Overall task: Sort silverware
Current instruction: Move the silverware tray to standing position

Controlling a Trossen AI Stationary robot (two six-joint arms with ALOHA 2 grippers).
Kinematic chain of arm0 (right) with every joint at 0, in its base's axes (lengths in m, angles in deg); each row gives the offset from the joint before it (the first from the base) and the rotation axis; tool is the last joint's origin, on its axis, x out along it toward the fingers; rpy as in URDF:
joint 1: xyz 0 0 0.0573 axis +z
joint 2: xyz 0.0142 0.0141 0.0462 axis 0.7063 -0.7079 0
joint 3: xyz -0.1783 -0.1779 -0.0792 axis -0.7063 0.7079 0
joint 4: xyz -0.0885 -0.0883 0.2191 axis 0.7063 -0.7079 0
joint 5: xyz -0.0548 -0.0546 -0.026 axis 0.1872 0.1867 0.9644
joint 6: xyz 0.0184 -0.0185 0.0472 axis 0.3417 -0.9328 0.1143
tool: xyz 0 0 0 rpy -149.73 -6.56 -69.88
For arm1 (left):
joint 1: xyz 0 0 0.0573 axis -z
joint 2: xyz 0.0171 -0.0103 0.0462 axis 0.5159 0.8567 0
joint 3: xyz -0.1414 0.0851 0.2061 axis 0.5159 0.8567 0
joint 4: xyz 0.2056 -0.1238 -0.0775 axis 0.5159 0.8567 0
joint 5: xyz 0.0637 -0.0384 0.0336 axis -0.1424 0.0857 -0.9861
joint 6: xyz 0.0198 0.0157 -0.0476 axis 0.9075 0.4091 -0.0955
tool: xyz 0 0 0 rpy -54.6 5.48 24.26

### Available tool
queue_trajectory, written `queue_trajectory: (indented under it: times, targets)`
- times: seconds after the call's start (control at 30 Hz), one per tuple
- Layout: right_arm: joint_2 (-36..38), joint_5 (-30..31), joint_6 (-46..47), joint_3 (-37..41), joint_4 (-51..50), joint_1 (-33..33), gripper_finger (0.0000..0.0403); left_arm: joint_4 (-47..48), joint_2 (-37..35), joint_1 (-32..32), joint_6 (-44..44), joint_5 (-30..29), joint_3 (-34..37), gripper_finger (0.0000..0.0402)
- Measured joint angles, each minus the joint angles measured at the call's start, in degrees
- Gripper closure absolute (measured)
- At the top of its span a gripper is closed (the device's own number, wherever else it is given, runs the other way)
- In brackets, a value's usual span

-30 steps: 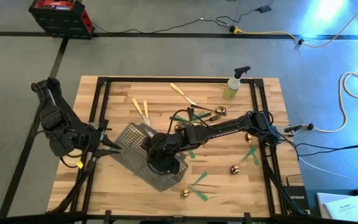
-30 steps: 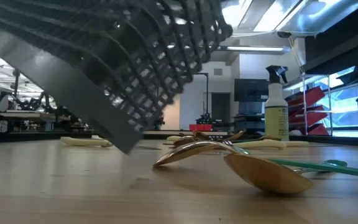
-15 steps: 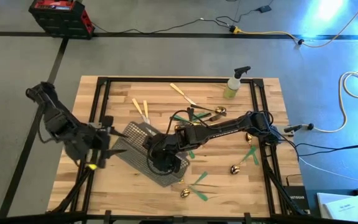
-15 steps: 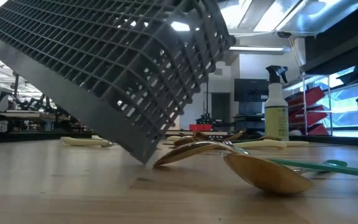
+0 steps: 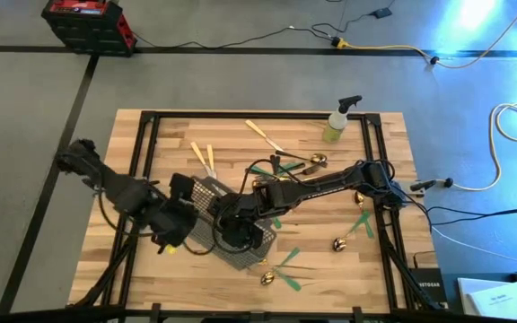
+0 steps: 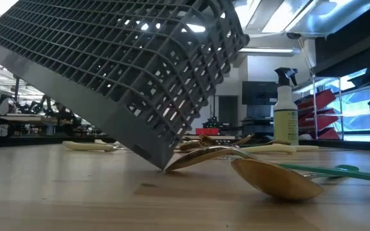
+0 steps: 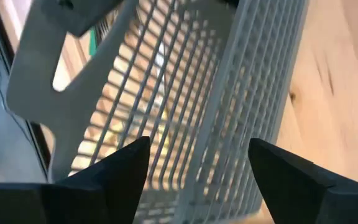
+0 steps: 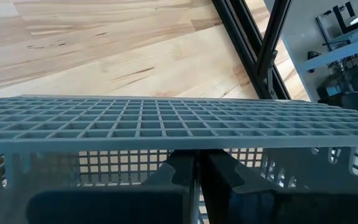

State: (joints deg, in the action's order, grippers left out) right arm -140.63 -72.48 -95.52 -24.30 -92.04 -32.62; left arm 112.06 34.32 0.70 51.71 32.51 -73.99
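Note:
The grey wire-mesh caddy (image 5: 227,229) stands tilted at the table's middle. My right gripper (image 8: 196,171) reaches it from the right and is shut on it. My left gripper (image 7: 194,180) is open at the caddy's left end (image 5: 191,215), with a mesh wall (image 7: 229,112) straight ahead of its fingers. Silverware lies scattered on the wood. Cream-handled pieces (image 5: 203,160) lie at the far side and green-handled ones (image 5: 285,262) at the near side. A gold spoon (image 6: 275,178) lies close to the low camera. My right gripper pinches a thin mesh wall of the caddy (image 8: 194,146) between its two fingers, just under the wall's gridded edge. The caddy sits tilted in the hold, with one lower corner (image 6: 162,168) on the table. My left gripper: whether its open fingers (image 7: 126,171) touch the caddy I cannot tell.
A yellow-green spray bottle (image 5: 339,121) stands at the far right. Gold heads (image 5: 339,242) and green handles (image 5: 363,222) lie on the right half. A black frame (image 5: 142,144) runs round the table. Bare wood shows at the near left (image 5: 133,278).
My left gripper has moved toward the table's right edge, up to the caddy's left end, and has opened. The caddy has tipped in my right gripper's hold: its low corner has swung down and toward the spoon, and now rests on the table.

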Motion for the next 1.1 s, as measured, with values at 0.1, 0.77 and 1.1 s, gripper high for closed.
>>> queue_trajectory:
  times: [0.1, 0.77, 1.1]
  targets:
    - [0.02, 0.00, 0.04, 0.00, 0.02, 0.02, 0.0403, -0.13, 0.16, -1.85, 0.75, 2.48, -0.98, 0.0141]
    - [0.02, 0.18, 0.05, 0.02, 0.07, 0.34, 0.0403, -0.11, 0.41, -7.25, 0.33, 13.38, -0.43, 0.0165]
    - [0.02, 1.04, -0.09, 0.02, 0.26, 0.74, 0.0403, -0.55, 0.47, -9.18, -0.04, 16.86, -0.28, 0.0165]
